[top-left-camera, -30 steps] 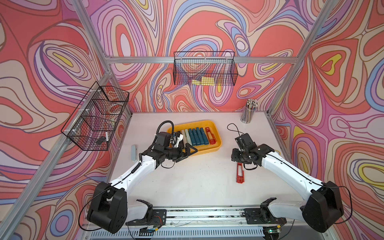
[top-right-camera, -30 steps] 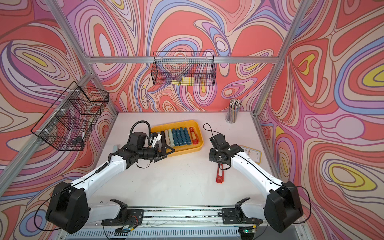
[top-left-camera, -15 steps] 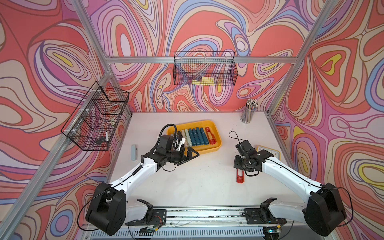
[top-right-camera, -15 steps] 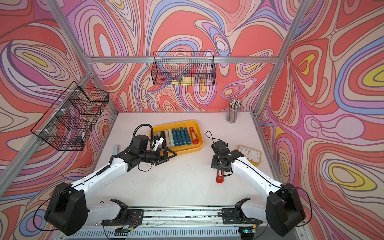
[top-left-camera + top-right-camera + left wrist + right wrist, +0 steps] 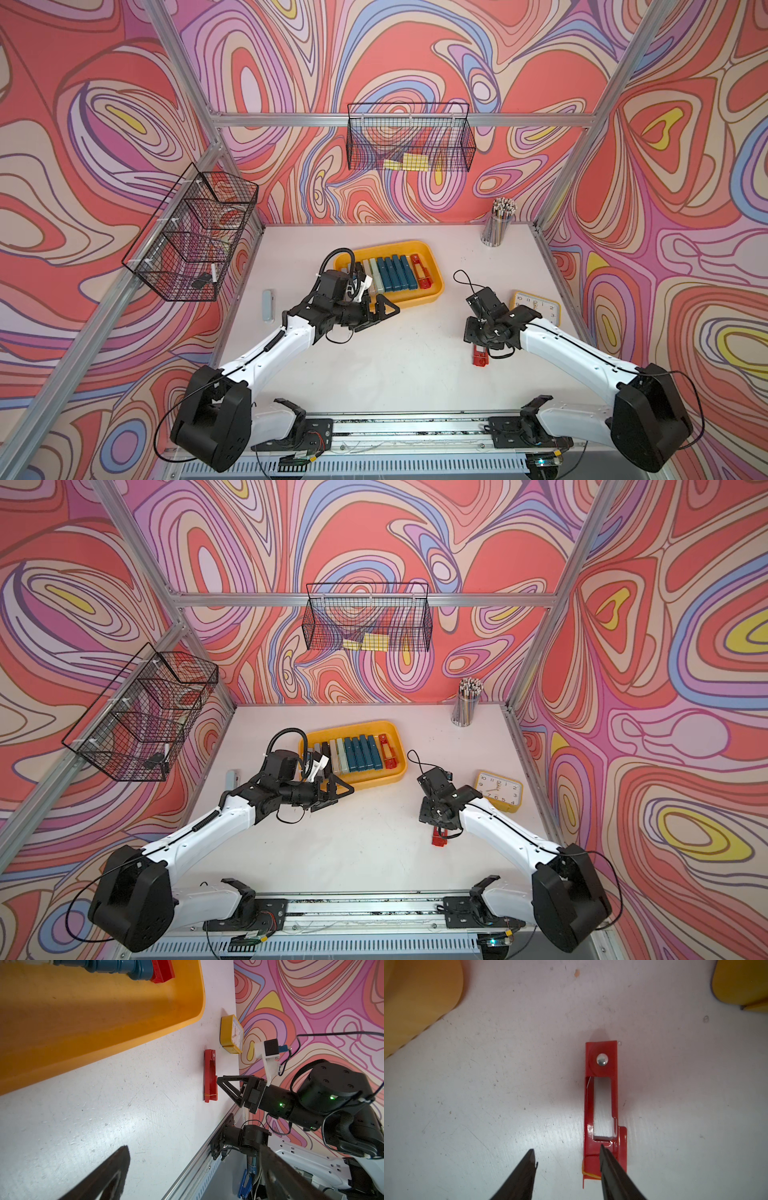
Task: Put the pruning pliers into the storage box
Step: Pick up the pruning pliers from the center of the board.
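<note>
The left arm (image 5: pixel 270 351) and right arm (image 5: pixel 573 354) are glossy white shells between bulky black joint housings, with black cables (image 5: pixel 340 250) looping off the wrists, a white camera bracket (image 5: pixel 268 1061), green lights (image 5: pixel 280 1104), and triangular-framed black fingers (image 5: pixel 234 1078) on the right gripper (image 5: pixel 566 1149).

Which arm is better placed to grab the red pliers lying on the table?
Right. The right gripper, open, hangs over one end of the red pruning pliers, slightly off-centre. The left gripper, also open, is across the table beside the yellow storage box.

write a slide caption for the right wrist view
Right gripper, jaws open, at one end of the red pruning pliers lying flat on the white table.
</note>
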Robot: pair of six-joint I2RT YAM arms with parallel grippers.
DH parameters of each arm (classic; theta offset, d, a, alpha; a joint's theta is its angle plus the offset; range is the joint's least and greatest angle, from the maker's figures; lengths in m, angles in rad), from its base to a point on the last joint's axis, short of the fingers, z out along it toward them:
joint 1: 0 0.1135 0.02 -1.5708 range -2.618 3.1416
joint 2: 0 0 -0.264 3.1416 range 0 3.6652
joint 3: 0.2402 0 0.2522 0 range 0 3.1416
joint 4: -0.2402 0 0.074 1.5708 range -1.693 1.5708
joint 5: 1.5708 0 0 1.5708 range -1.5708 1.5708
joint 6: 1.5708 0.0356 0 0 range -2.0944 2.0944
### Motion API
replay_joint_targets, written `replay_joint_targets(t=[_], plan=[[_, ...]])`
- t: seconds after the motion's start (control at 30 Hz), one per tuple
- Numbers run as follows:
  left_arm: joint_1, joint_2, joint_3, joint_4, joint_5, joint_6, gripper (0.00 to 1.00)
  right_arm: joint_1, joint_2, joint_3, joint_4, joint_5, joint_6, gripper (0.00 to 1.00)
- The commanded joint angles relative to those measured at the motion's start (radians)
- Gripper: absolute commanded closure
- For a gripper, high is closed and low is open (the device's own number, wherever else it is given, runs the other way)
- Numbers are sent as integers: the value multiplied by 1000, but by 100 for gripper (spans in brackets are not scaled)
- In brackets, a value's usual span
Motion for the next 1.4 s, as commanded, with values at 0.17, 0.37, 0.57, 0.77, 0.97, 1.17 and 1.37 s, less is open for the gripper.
replay_joint_targets(t=[0.17,0.37,0.57,0.77,0.97,1.17,1.37], plan=[[-6,-16,-3,0,-3,-5,1,16,6,-43,26,17,41,47],[-5,1,15,1,7,-5,1,20,40,-72,82,9,53,46],[-7,-1,11,0,4,-5,1,21,88,-79,114,9,50,48],[-6,2,11,-5,2,-4,1,21,134,-65,139,11,44,58],[-6,5,21,-12,3,-2,1,21,160,-65,148,12,40,60],[-6,15,23,-9,4,0,1,21,159,-60,126,38,38,65],[-7,25,27,4,11,-5,1,21,178,-62,137,34,37,80]])
